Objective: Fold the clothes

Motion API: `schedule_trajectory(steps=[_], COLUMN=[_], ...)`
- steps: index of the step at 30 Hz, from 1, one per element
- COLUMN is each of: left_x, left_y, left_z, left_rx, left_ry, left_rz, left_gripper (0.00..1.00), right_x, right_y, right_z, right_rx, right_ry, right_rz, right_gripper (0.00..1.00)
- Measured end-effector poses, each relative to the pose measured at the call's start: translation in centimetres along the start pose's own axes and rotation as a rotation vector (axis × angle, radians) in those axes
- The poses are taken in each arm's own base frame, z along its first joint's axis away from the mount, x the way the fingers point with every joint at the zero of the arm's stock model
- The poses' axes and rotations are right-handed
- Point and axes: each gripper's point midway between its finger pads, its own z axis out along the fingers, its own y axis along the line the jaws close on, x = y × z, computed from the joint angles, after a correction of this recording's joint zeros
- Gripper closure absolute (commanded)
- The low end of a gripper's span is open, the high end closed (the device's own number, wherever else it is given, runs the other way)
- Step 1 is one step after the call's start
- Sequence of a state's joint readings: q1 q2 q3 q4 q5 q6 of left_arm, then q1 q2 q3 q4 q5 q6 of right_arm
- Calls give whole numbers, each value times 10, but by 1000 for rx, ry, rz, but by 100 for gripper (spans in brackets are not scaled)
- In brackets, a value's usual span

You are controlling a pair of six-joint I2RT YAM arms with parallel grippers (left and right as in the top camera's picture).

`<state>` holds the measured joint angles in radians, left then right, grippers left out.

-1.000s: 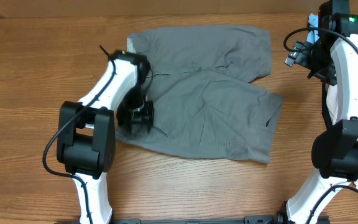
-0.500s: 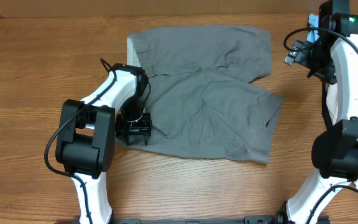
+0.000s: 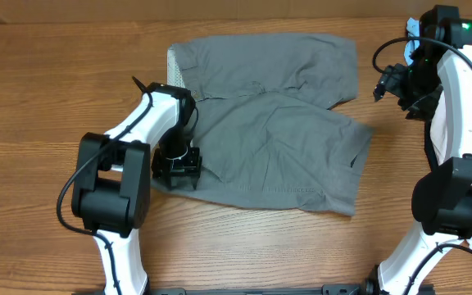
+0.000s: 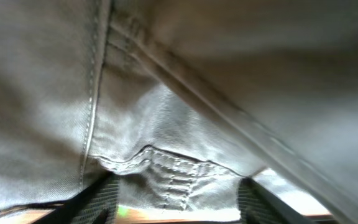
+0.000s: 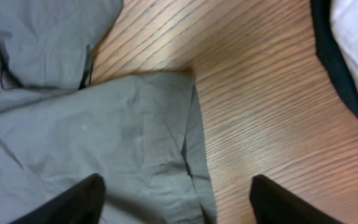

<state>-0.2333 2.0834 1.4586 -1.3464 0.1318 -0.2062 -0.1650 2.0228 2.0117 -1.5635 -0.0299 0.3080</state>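
The left end effector has slid along the waist end of the grey shorts toward the near edge of the bench over the last second, and it now sits pressed into the cloth at the shorts' near-left corner. Its wrist camera is filled with grey fabric: a stitched seam bunches up between two fingers that stand wide apart, so the jaws are spread and look not yet clamped on anything. Up at the far-left corner of the garment, the pale waistband lining peeks out just as it did a second ago. Over by the right edge of the bench, the right end effector has swung in a little toward the shorts; it hangs with fingers wide and nothing between them, looking down on the leg hem and bare wood, with a pale garment off at the corner of its view. The shorts lie spread across the middle of the bench toward its far edge, still unfolded. The read here: both arms are setting up for a pinch, and the first fold has yet to begin.
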Motion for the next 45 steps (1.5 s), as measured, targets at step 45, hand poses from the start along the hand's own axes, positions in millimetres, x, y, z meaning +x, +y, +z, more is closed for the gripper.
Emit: schedule_trajectory(steps=[45], left_x=[-26], left_y=[-29], left_z=[-162], left_rx=[129], left_ry=[-591], left_rz=[89], left_gripper=[0], right_x=[23], right_y=[5], right_z=[153], right_rx=[-461], right_ry=[66], right_rz=[-82], right_gripper=[55])
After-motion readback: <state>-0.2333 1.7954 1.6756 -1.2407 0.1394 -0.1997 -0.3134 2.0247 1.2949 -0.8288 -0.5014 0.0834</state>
